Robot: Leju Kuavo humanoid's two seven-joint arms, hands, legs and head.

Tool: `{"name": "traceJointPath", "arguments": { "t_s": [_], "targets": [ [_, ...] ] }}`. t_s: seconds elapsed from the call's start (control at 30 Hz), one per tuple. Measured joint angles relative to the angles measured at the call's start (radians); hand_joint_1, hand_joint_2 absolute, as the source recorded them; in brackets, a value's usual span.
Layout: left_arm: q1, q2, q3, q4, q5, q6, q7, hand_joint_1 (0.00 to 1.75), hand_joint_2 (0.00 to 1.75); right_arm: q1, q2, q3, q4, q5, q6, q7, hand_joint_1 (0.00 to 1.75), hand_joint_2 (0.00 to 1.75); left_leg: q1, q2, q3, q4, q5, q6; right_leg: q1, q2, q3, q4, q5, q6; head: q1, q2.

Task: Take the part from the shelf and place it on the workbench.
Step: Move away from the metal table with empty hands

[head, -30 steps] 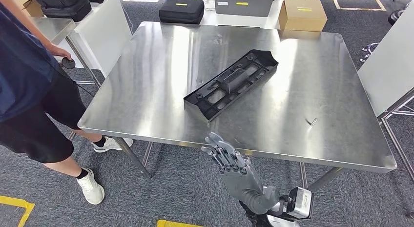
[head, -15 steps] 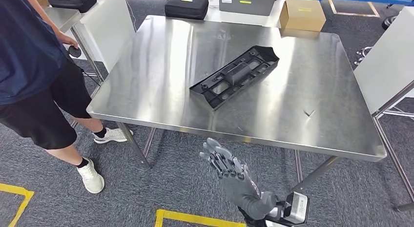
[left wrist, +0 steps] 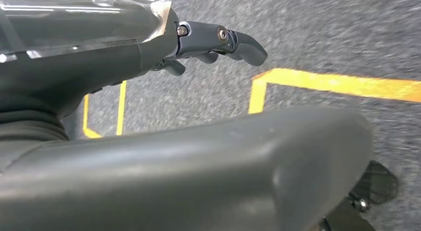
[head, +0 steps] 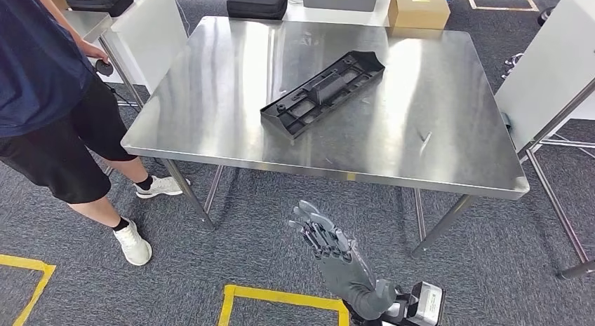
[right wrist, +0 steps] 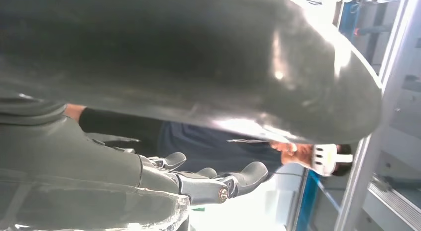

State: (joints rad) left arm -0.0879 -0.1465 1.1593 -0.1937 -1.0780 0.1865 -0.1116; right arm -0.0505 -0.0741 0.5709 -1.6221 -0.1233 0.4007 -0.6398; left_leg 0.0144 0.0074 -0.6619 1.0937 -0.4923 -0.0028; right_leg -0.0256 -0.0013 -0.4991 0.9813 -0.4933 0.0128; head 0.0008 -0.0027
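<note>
The black plastic part [head: 323,93], long and ribbed, lies slantwise on the steel workbench [head: 210,116] with nothing touching it. My right hand [head: 330,249] is raised in front of the bench's near edge, below its top, fingers straight and apart, holding nothing. Its fingers [right wrist: 198,184] are also empty in the right wrist view, with a person behind them. My left hand [left wrist: 208,39] hangs over grey carpet, its fingers loosely extended and empty.
A person [head: 42,94] in dark clothes stands at the bench's left corner. A black case [head: 256,2] and a cardboard box [head: 419,7] lie beyond the far edge. White panels flank the bench. A small metal piece [head: 423,138] lies at its right. Yellow tape [head: 281,298] marks the floor.
The whole picture has shifted: the camera has drawn back, so the bench sits farther off. My right hand has come away from the bench's front edge; the part lies as before.
</note>
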Motion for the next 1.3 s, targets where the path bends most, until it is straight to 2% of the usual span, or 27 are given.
{"name": "traceJointPath", "arguments": {
  "t_s": [0.07, 0.1, 0.13, 0.17, 0.27, 0.33, 0.4, 0.43, 0.5, 0.57, 0.6, 0.63, 0.67, 0.7, 0.73, 0.8, 0.83, 0.87, 0.9, 0.93, 1.0, 1.07, 1.1, 1.13, 1.2, 1.23, 1.3],
  "targets": [
    [0.0, 0.0, 0.0, 0.0, 0.0, 0.0, 0.001, 0.0, 0.0, 0.004, 0.005, 0.0, -0.005, 0.008, -0.006, 0.011, 0.0, 0.0, 0.001, -0.004, -0.033, 0.125, -0.087, -0.006, 0.003, -0.001, -0.021, 0.001, 0.019, -0.009, -0.002, 0.0],
    [0.0, -0.001, 0.0, 0.0, 0.0, 0.0, 0.001, 0.0, 0.0, 0.005, 0.006, 0.0, -0.004, 0.01, -0.01, 0.018, 0.0, 0.0, 0.002, -0.005, -0.037, 0.169, -0.102, -0.009, 0.004, -0.002, -0.032, 0.002, 0.028, -0.008, -0.002, 0.0],
    [0.0, -0.001, 0.0, 0.0, 0.0, 0.0, 0.001, 0.0, 0.0, 0.006, 0.006, -0.001, -0.003, 0.012, -0.016, 0.025, 0.0, 0.0, 0.004, -0.006, -0.027, 0.181, -0.095, -0.01, 0.005, -0.002, -0.043, 0.003, 0.036, -0.007, -0.002, 0.0],
    [0.0, -0.001, 0.0, 0.0, 0.0, 0.0, 0.001, 0.0, 0.0, 0.006, 0.007, -0.003, 0.001, 0.014, -0.025, 0.034, 0.0, 0.0, 0.006, -0.006, 0.002, 0.158, -0.074, -0.01, 0.005, -0.002, -0.053, 0.005, 0.043, -0.003, -0.002, 0.0],
    [-0.003, -0.001, 0.0, 0.0, -0.001, 0.0, 0.001, 0.0, 0.0, -0.004, 0.014, -0.011, 0.04, 0.032, -0.068, 0.064, 0.0, 0.0, 0.01, -0.01, 0.139, -0.028, -0.026, -0.008, 0.006, -0.001, -0.078, 0.016, 0.06, 0.013, -0.003, 0.0],
    [-0.005, -0.002, 0.0, 0.0, -0.002, 0.0, 0.001, 0.0, 0.0, -0.019, 0.023, -0.019, 0.095, 0.058, -0.109, 0.087, 0.0, 0.0, 0.005, -0.015, 0.17, -0.087, -0.028, -0.001, 0.009, -0.001, -0.089, 0.02, 0.072, 0.029, -0.002, 0.0],
    [-0.005, -0.002, 0.0, 0.0, -0.002, 0.0, 0.001, 0.0, 0.0, -0.04, 0.036, -0.027, 0.183, 0.098, -0.157, 0.111, 0.0, 0.0, 0.0, -0.013, 0.157, -0.091, -0.016, 0.019, 0.008, -0.001, -0.095, 0.018, 0.085, 0.047, -0.002, 0.0],
    [-0.006, -0.003, 0.0, 0.0, -0.002, 0.0, 0.001, 0.0, 0.0, -0.051, 0.042, -0.031, 0.236, 0.118, -0.18, 0.118, 0.0, 0.0, -0.001, -0.011, 0.148, -0.093, -0.006, 0.032, 0.006, -0.001, -0.103, 0.026, 0.076, 0.049, -0.002, 0.0],
    [-0.007, -0.004, 0.0, 0.0, -0.002, 0.0, 0.001, 0.0, 0.0, -0.077, 0.056, -0.043, 0.362, 0.155, -0.226, 0.139, 0.0, 0.0, -0.002, -0.006, 0.123, -0.098, 0.017, 0.053, 0.006, -0.001, -0.134, 0.091, 0.015, 0.041, 0.001, 0.0],
    [-0.008, -0.004, 0.0, 0.0, -0.002, 0.0, 0.001, 0.0, 0.0, -0.106, 0.075, -0.063, 0.508, 0.189, -0.28, 0.162, 0.0, 0.0, -0.006, -0.005, 0.096, -0.097, 0.04, 0.061, 0.006, 0.0, -0.172, 0.217, -0.066, 0.031, 0.003, 0.0],
    [-0.008, -0.004, 0.0, 0.0, -0.002, 0.0, 0.001, 0.0, 0.0, -0.123, 0.085, -0.075, 0.588, 0.21, -0.315, 0.172, 0.0, 0.0, -0.009, -0.004, 0.081, -0.096, 0.052, 0.063, 0.007, 0.0, -0.18, 0.27, -0.087, 0.033, 0.003, 0.0],
    [-0.007, -0.004, 0.0, 0.0, -0.002, 0.0, 0.002, 0.0, 0.0, -0.14, 0.095, -0.087, 0.672, 0.234, -0.351, 0.179, 0.0, 0.0, -0.011, -0.004, 0.065, -0.095, 0.064, 0.063, 0.007, 0.0, -0.173, 0.296, -0.088, 0.04, 0.003, 0.0],
    [-0.007, -0.005, 0.0, 0.0, -0.002, 0.0, 0.002, 0.0, 0.0, -0.157, 0.105, -0.099, 0.752, 0.256, -0.381, 0.185, 0.0, 0.0, -0.014, -0.004, 0.05, -0.094, 0.076, 0.063, 0.008, 0.0, -0.149, 0.284, -0.073, 0.048, 0.003, 0.0],
    [-0.007, -0.005, 0.0, 0.0, -0.002, 0.0, 0.002, 0.0, 0.0, -0.172, 0.113, -0.108, 0.821, 0.272, -0.401, 0.187, 0.0, 0.0, -0.015, -0.004, 0.036, -0.094, 0.087, 0.062, 0.011, 0.0, -0.108, 0.238, -0.051, 0.053, 0.003, 0.0],
    [-0.007, -0.006, 0.0, 0.0, -0.002, 0.0, 0.002, 0.0, 0.0, -0.186, 0.122, -0.117, 0.879, 0.281, -0.411, 0.187, 0.0, 0.0, -0.016, -0.004, 0.025, -0.093, 0.097, 0.06, 0.015, 0.0, -0.054, 0.163, -0.037, 0.051, 0.003, 0.0],
    [-0.007, -0.008, 0.0, 0.0, -0.002, 0.0, 0.002, 0.0, 0.0, -0.21, 0.136, -0.129, 0.957, 0.287, -0.416, 0.185, 0.0, 0.0, -0.018, -0.002, 0.011, -0.094, 0.118, 0.051, 0.026, 0.0, 0.036, 0.023, -0.037, 0.035, 0.002, 0.0],
    [-0.007, -0.009, 0.0, 0.0, -0.002, 0.0, 0.002, 0.0, 0.0, -0.221, 0.143, -0.133, 0.989, 0.289, -0.419, 0.187, 0.0, 0.0, -0.017, -0.001, 0.007, -0.097, 0.128, 0.046, 0.031, 0.001, 0.055, -0.014, -0.042, 0.027, 0.002, 0.0],
    [-0.007, -0.01, 0.001, 0.0, -0.002, 0.001, 0.002, 0.0, 0.0, -0.227, 0.148, -0.136, 1.016, 0.293, -0.427, 0.197, 0.0, 0.0, -0.016, 0.0, 0.005, -0.1, 0.138, 0.04, 0.035, 0.001, 0.056, -0.027, -0.04, 0.022, 0.002, 0.0],
    [-0.006, -0.01, 0.001, 0.0, -0.002, 0.002, 0.002, 0.0, 0.0, -0.232, 0.152, -0.14, 1.042, 0.298, -0.441, 0.216, 0.0, 0.0, -0.013, 0.0, 0.003, -0.102, 0.144, 0.034, 0.029, 0.001, 0.049, -0.028, -0.03, 0.015, 0.002, 0.0],
    [-0.005, -0.01, 0.001, 0.0, -0.002, 0.003, 0.002, 0.0, 0.0, -0.237, 0.157, -0.146, 1.071, 0.305, -0.459, 0.245, 0.0, 0.0, -0.012, -0.002, -0.003, -0.094, 0.131, 0.028, 0.025, 0.0, 0.043, -0.032, -0.02, 0.006, 0.003, 0.0],
    [-0.004, -0.009, 0.001, 0.0, -0.004, 0.007, 0.003, 0.0, 0.0, -0.243, 0.162, -0.16, 1.129, 0.322, -0.502, 0.317, 0.0, 0.0, -0.009, -0.007, -0.028, -0.023, 0.052, 0.016, 0.013, -0.003, 0.029, -0.037, 0.004, -0.013, -0.002, 0.0],
    [-0.003, -0.008, 0.001, 0.0, -0.009, 0.01, 0.003, 0.0, 0.0, -0.244, 0.162, -0.171, 1.191, 0.339, -0.542, 0.389, 0.0, 0.0, -0.003, -0.01, -0.058, 0.103, -0.041, 0.004, 0.013, -0.007, 0.006, -0.033, 0.023, -0.017, -0.007, 0.0],
    [-0.003, -0.008, 0.001, 0.0, -0.011, 0.011, 0.003, 0.0, 0.0, -0.241, 0.159, -0.176, 1.219, 0.347, -0.558, 0.425, 0.0, 0.0, 0.001, -0.01, -0.064, 0.155, -0.06, -0.002, 0.013, -0.009, -0.006, -0.031, 0.031, -0.015, -0.008, 0.0],
    [-0.002, -0.007, 0.001, 0.0, -0.011, 0.012, 0.003, 0.0, 0.0, -0.236, 0.156, -0.179, 1.244, 0.356, -0.571, 0.46, 0.0, 0.0, 0.005, -0.01, -0.06, 0.182, -0.058, -0.006, 0.012, -0.01, -0.017, -0.028, 0.038, -0.012, -0.008, 0.0],
    [-0.002, -0.006, 0.001, 0.0, -0.012, 0.014, 0.005, 0.0, 0.0, -0.219, 0.148, -0.182, 1.287, 0.377, -0.593, 0.54, 0.0, 0.0, 0.016, -0.009, -0.005, 0.143, -0.015, -0.016, 0.006, -0.011, -0.04, -0.016, 0.047, -0.002, -0.008, 0.0],
    [-0.002, -0.005, 0.001, 0.0, -0.011, 0.016, 0.006, 0.0, 0.0, -0.208, 0.143, -0.182, 1.307, 0.388, -0.6, 0.584, 0.0, 0.0, 0.022, -0.01, 0.04, 0.084, 0.0, -0.022, 0.002, -0.011, -0.052, -0.007, 0.049, 0.003, -0.008, 0.0],
    [-0.003, -0.006, 0.002, 0.0, -0.008, 0.02, 0.01, 0.0, 0.0, -0.183, 0.131, -0.182, 1.34, 0.404, -0.605, 0.671, 0.0, 0.0, 0.022, -0.017, 0.118, -0.029, 0.001, -0.028, 0.002, -0.011, -0.074, 0.012, 0.055, 0.015, -0.01, 0.0]
  ]
}}
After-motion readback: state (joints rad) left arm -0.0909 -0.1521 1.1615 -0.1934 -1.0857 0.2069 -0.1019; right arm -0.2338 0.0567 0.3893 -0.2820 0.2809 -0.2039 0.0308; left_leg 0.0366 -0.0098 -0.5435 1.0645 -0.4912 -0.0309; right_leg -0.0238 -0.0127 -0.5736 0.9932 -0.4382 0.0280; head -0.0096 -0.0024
